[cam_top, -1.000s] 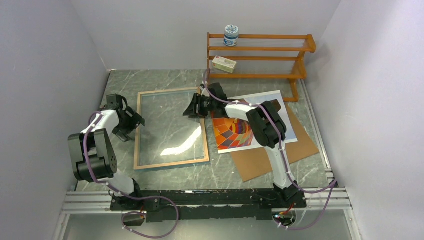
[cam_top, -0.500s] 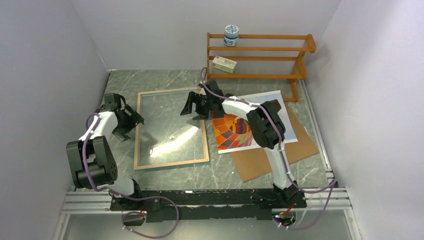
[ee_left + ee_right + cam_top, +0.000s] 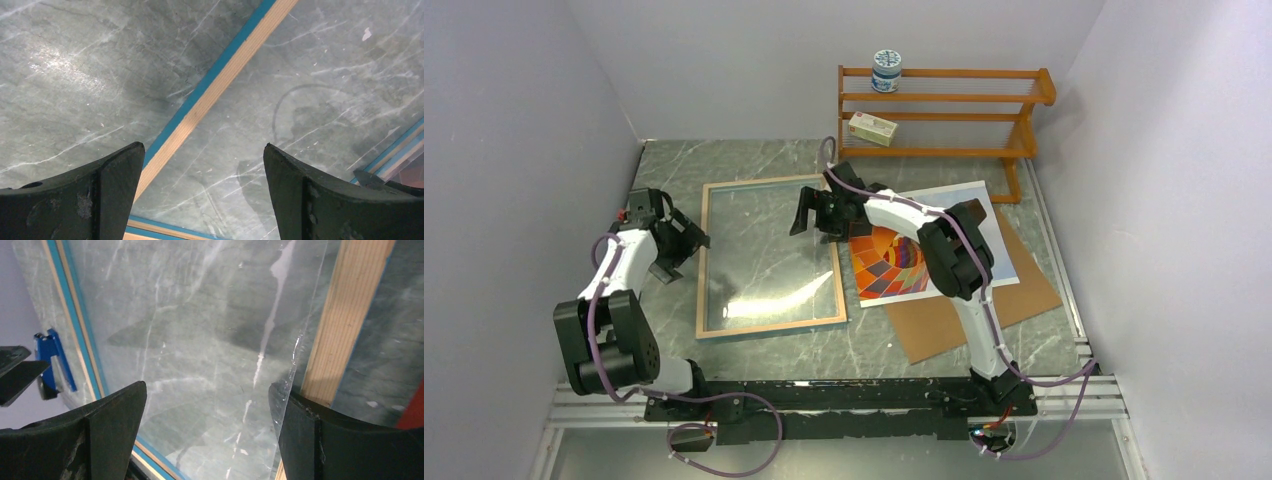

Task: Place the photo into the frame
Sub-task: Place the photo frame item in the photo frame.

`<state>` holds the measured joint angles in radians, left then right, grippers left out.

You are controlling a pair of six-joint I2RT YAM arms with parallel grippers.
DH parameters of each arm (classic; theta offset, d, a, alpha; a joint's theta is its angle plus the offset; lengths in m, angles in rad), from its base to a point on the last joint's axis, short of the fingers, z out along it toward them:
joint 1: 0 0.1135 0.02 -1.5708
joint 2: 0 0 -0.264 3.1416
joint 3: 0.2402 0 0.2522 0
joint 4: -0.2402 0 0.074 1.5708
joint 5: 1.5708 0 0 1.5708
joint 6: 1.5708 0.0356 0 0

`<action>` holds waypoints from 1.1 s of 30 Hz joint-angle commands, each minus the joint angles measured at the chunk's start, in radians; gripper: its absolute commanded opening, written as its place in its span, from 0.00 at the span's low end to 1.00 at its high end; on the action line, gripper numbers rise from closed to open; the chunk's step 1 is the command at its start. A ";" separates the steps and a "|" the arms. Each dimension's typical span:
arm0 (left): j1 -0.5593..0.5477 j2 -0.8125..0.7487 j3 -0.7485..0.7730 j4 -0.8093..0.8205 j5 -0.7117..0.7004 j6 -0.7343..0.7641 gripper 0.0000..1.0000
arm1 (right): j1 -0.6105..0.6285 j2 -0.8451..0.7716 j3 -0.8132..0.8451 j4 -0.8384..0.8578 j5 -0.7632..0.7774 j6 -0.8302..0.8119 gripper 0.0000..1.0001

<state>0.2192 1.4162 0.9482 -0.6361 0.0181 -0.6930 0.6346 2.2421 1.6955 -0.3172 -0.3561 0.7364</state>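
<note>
The right gripper (image 3: 206,387), fingers spread wide and holding nothing, hovers over the right rail of the frame (image 3: 769,325). The left gripper (image 3: 201,150), also spread and empty, hangs above the left rail. The frame lies flat on the marble table (image 3: 754,160), wood back upward, probably ready for loading. The photo (image 3: 904,262) lies face up just beside it on a brown backing board (image 3: 944,325), not yet inserted.

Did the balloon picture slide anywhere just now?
No. The photo lies just where it did, its far corner still beside the foot of the wooden shelf rack.
</note>
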 commanded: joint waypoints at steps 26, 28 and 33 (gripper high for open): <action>0.000 -0.121 -0.032 -0.004 -0.101 -0.013 0.94 | -0.043 -0.306 -0.169 -0.053 0.255 -0.067 0.98; 0.000 -0.122 -0.035 0.002 -0.108 -0.006 0.94 | -0.045 -0.316 -0.168 -0.066 0.265 -0.072 0.98; 0.000 -0.115 -0.052 0.048 -0.120 0.024 0.94 | -0.060 -0.352 -0.208 -0.067 0.282 -0.072 0.98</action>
<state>0.2195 1.3216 0.9161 -0.6437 -0.0795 -0.6933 0.5854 1.9644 1.5188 -0.3782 -0.1123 0.6800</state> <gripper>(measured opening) 0.940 0.983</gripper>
